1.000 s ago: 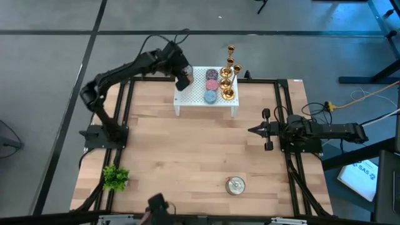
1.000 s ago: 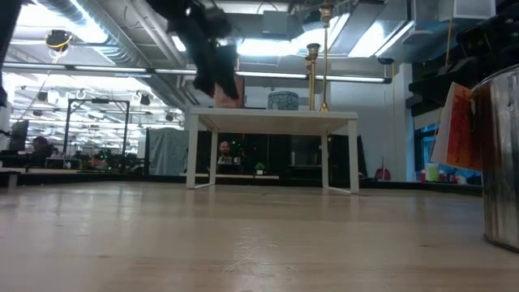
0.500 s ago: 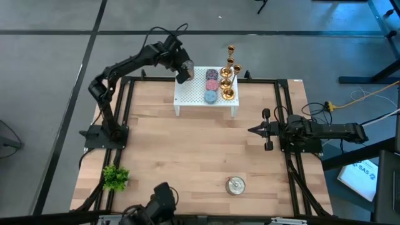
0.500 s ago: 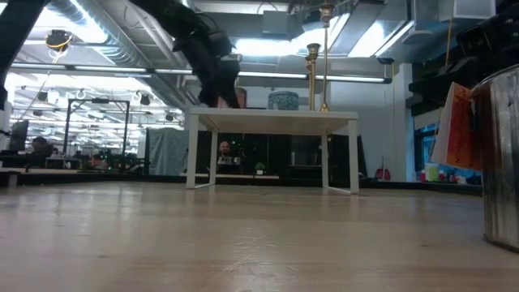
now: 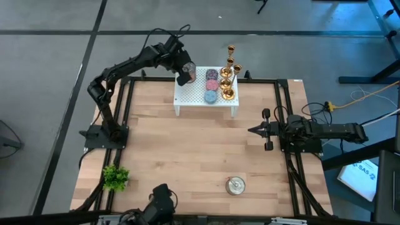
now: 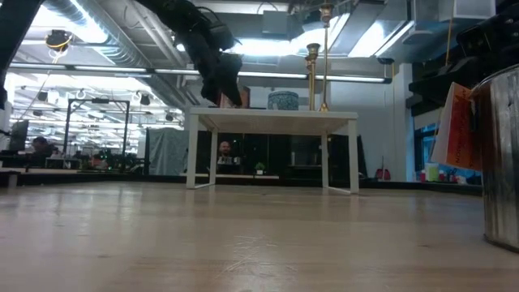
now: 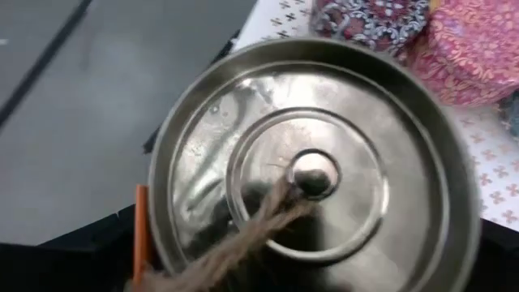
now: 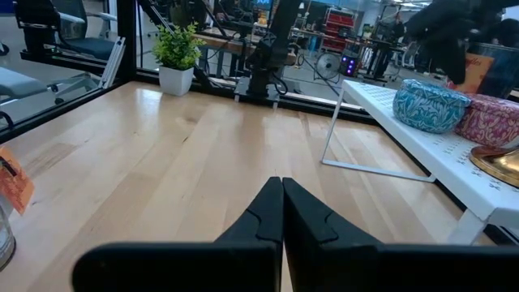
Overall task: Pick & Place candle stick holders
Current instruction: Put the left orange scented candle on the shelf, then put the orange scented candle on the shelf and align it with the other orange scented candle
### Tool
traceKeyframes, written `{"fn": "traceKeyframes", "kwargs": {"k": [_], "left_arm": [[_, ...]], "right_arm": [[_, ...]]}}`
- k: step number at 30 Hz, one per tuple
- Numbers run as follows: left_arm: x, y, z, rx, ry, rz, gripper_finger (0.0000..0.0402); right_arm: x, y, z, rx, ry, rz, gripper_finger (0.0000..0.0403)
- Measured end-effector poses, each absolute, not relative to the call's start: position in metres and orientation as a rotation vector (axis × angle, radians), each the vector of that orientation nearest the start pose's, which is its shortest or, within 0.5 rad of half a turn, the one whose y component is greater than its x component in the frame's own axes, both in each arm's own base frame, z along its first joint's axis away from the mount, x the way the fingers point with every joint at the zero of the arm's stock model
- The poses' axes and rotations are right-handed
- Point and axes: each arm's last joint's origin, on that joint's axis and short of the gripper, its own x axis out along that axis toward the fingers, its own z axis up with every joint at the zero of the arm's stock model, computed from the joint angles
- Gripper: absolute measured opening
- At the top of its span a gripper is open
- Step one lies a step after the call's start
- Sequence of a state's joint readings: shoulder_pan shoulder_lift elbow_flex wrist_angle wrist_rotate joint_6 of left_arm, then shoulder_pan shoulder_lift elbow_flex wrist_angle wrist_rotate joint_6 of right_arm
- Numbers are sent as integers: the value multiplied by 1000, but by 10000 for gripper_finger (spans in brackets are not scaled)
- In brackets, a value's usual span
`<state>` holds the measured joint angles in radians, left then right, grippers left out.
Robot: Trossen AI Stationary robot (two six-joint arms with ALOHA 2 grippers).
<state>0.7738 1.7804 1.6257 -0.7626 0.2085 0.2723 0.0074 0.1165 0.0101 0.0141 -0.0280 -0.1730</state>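
Your left gripper (image 5: 185, 76) hangs over the far left corner of the white shelf (image 5: 190, 100), at the back of the table (image 5: 187, 156). It stands wide open. Its wrist camera looks straight down on a glass jar with a round silver lid (image 7: 308, 162), which fills almost the whole view; the lid has a small knob in the middle with a bit of twine on it. You can see two patterned candles (image 7: 422, 32) just beside that jar, on the shelf's perforated top.

Move right along the shelf and you find the row of flat candles (image 5: 211, 84) in the middle. Just beside them, on the shelf's right end, stand the gold holders (image 5: 227, 82), upright and close together. In the low view they rise tall above the shelf top.

Farther right, your right gripper (image 5: 253, 130) waits low over the table's right side, pinched shut on nothing, pointing toward the middle.

Near the front edge sit a small plant (image 5: 115, 177) on the left and a second glass jar toward the right.
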Motion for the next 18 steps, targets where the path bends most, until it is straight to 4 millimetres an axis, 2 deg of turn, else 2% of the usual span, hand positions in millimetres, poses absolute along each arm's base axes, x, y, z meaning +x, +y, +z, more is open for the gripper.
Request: {"fn": "traceKeyframes", "kwargs": {"k": [8,18], "left_arm": [[263,253,336,-117,830,445,399],[230,217,385,-119,714,377,400]], "right_arm": [[104,2,159,-172,89,43,1],[104,2,159,-172,89,43,1]]}}
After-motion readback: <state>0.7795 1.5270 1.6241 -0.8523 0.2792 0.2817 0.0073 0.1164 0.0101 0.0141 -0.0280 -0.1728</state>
